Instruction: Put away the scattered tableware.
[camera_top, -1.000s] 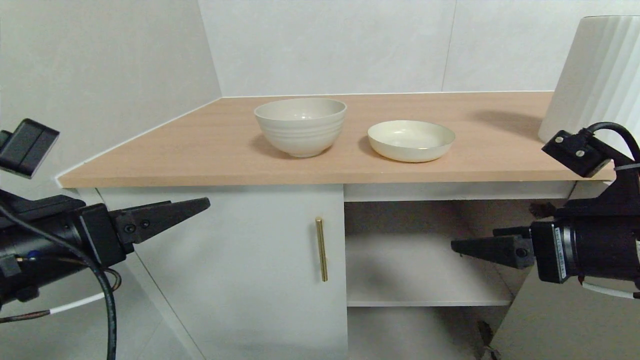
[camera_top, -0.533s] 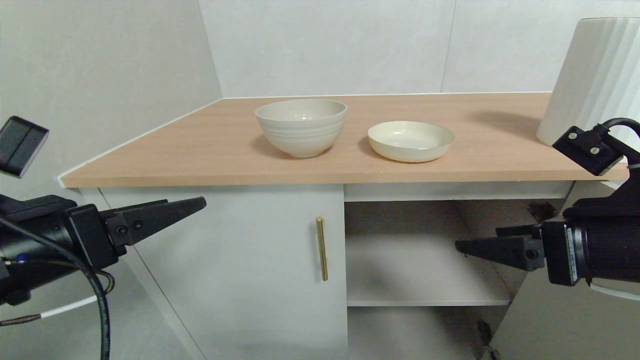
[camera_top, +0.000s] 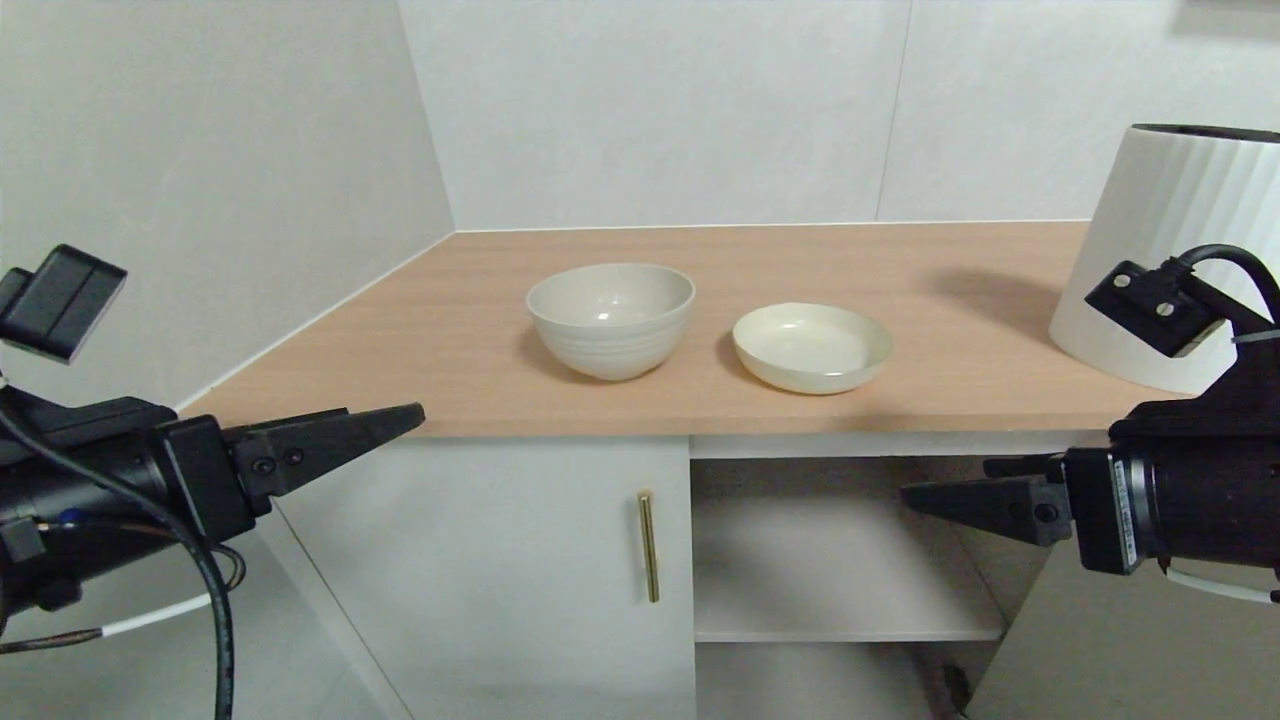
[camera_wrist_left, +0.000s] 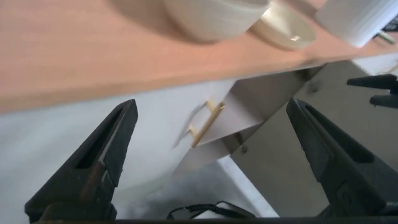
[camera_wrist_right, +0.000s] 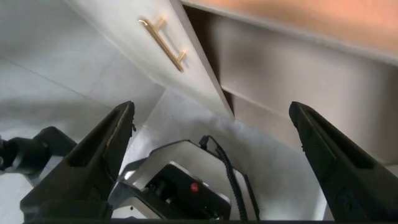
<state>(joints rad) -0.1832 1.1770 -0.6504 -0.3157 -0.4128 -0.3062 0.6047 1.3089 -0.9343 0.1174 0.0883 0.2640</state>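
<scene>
– While both arms hang below the front edge of the light wooden worktop (camera_top: 450, 335), which piece would you take first?

– I'd take the deep pale-grey ceramic bowl (camera_top: 611, 320). It stands upright near the middle of the worktop. The left end effector (camera_top: 385, 418) is on that side, with its fingers spread wide and nothing between them.

– And the shallow cream ceramic dish (camera_top: 811, 346)?

– It sits just beside the bowl on the robot's right, not touching it. The right end effector (camera_top: 945, 485) is also spread and empty. It hovers in front of the open cabinet shelf (camera_top: 830, 560), almost under the dish, so I'd give the dish to that arm.

– How should the bowl be gripped?

– Lift the arm clear of the worktop edge first, then come down over the near rim with one finger inside the wall and one outside. The glaze looks smooth, so I'd close firmly and keep the bowl level. Approach from the side away from the dish so it doesn't get nudged.

– Where does it go?

– Probably the shelf, to the right of the closed white cabinet door (camera_top: 480, 560) with the slim brass handle (camera_top: 647, 546). Lower it well in front of the worktop before sliding it in. The right arm should also keep off the white ribbed cylinder (camera_top: 1160, 250).
</scene>
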